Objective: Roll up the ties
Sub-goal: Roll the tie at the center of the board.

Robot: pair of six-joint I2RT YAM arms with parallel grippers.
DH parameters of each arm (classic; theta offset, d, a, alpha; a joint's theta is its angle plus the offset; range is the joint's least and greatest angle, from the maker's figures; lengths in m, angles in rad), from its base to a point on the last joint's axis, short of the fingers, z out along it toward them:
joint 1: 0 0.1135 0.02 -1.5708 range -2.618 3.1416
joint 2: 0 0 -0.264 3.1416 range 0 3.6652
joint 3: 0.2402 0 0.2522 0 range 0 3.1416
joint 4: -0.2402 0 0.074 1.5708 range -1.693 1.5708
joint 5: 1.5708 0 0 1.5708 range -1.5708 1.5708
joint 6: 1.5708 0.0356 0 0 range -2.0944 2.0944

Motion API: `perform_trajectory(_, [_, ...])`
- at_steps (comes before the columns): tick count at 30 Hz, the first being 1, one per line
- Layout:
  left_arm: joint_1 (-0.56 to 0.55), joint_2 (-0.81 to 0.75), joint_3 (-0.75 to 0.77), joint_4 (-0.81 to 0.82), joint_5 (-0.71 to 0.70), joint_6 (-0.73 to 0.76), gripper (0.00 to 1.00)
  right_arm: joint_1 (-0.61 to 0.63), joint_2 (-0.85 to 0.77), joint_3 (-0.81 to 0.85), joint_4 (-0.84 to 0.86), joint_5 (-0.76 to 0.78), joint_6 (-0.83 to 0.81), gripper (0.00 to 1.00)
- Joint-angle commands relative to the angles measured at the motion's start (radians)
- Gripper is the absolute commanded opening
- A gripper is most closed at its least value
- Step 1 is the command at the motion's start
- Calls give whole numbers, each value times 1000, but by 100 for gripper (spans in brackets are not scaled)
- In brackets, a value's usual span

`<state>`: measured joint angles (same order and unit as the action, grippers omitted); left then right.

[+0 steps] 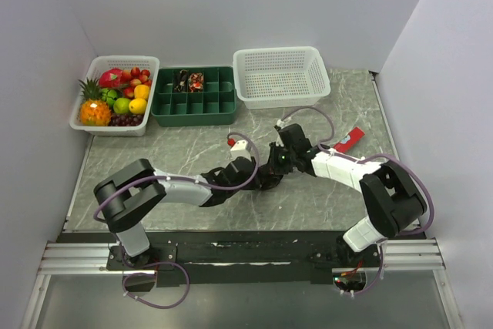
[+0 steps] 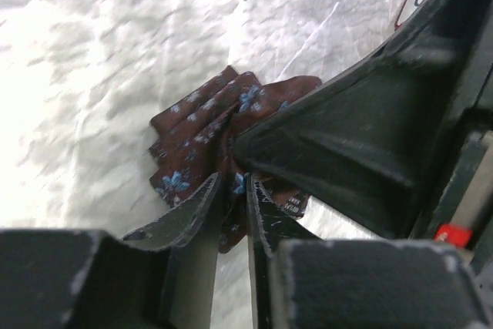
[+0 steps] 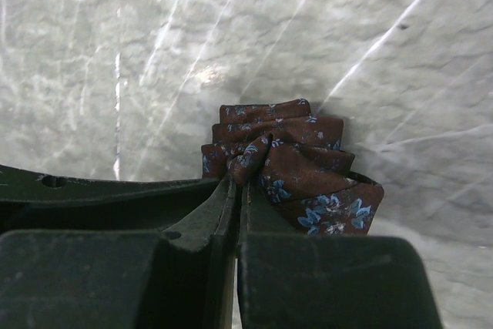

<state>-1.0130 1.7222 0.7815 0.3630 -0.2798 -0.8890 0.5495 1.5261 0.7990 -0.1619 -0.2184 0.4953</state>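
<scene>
A dark brown-red tie with small blue flowers lies bunched in folds on the marble table, seen in the left wrist view (image 2: 196,132) and the right wrist view (image 3: 312,171). My left gripper (image 2: 236,187) is slightly open at the tie's near edge. My right gripper (image 3: 240,184) is shut on a fold at the bundle's left side. In the top view the two grippers, left (image 1: 258,176) and right (image 1: 275,166), meet at the table's middle and hide most of the tie. Two rolled ties (image 1: 190,81) sit in the green tray.
A green compartment tray (image 1: 208,107) stands at the back, between a white fruit basket (image 1: 114,125) on the left and a white mesh basket (image 1: 281,75) on the right. A small red flat bar (image 1: 350,140) lies just behind the right arm.
</scene>
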Motion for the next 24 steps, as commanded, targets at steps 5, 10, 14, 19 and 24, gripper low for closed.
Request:
perform_trajectory(5, [-4, -136, -134, -90, -62, -65, 26, 15, 6, -69, -111, 45, 23, 0])
perform_trajectory(10, [-21, -75, -102, -98, -13, -42, 25, 18, -33, -83, -97, 42, 22, 0])
perform_trajectory(14, [-67, -30, -58, -114, -44, -53, 24, 18, -73, -87, -105, 36, 11, 2])
perform_trajectory(19, [-101, -91, -45, -170, -148, -61, 24, 20, -83, -101, -108, 31, 3, 11])
perform_trajectory(24, [-101, -128, -59, -180, -168, -36, 24, 20, -96, -115, -106, 17, -3, 24])
